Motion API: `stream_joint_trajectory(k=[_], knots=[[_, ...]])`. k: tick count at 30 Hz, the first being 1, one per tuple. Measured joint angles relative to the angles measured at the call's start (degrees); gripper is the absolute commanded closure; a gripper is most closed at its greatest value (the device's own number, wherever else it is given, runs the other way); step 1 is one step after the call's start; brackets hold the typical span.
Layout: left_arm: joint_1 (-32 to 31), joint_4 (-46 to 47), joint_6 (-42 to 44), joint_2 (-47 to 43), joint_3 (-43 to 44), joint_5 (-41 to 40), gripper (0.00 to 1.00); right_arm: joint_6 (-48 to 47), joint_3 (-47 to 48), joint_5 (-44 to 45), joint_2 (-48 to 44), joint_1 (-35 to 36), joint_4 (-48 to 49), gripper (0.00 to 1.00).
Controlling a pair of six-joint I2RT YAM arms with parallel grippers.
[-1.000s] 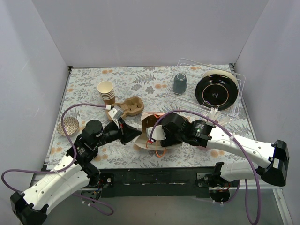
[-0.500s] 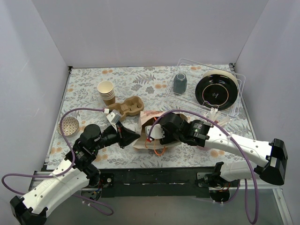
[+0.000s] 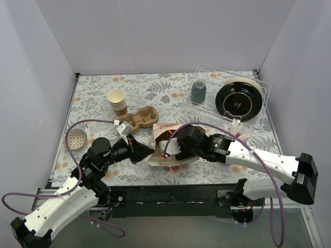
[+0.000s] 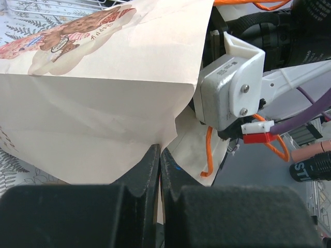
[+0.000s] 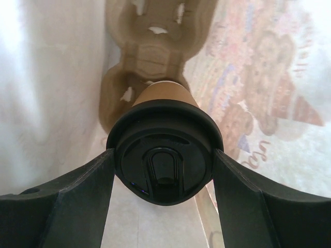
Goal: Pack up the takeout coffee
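Two arms meet at a paper bag standing near the front of the table. The left gripper has its jaws pinched together on the edge of the bag's mouth. The right gripper is inside the bag, its fingers pressed against either side of the black lid of the coffee cup, which sits between the pale paper walls. A cardboard cup carrier lies just beyond the bag.
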Motion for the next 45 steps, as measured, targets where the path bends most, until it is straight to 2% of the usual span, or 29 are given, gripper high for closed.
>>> stream_joint_trajectory(k=[13, 24, 36, 45], knots=[[0.00, -1.57, -0.59, -1.60, 0.00, -0.20, 1.00, 0.48, -2.45, -0.22, 0.37, -1.51, 4.26, 0.69], [0.00, -1.92, -0.83, -1.75, -0.02, -0.11, 1.00, -1.29, -2.78, -3.74, 1.62, -2.21, 7.82, 0.69], [0.00, -1.81, -1.01, -1.14, -0.02, 1.75, 1.00, -0.02, 0.85, -9.68, 1.46, -2.25, -0.28, 0.69], [0.00, -1.18, -1.73, 0.02, -0.02, 3.04, 1.00, -0.09, 1.31, -10.51, 2.49, -2.25, -1.14, 0.69]])
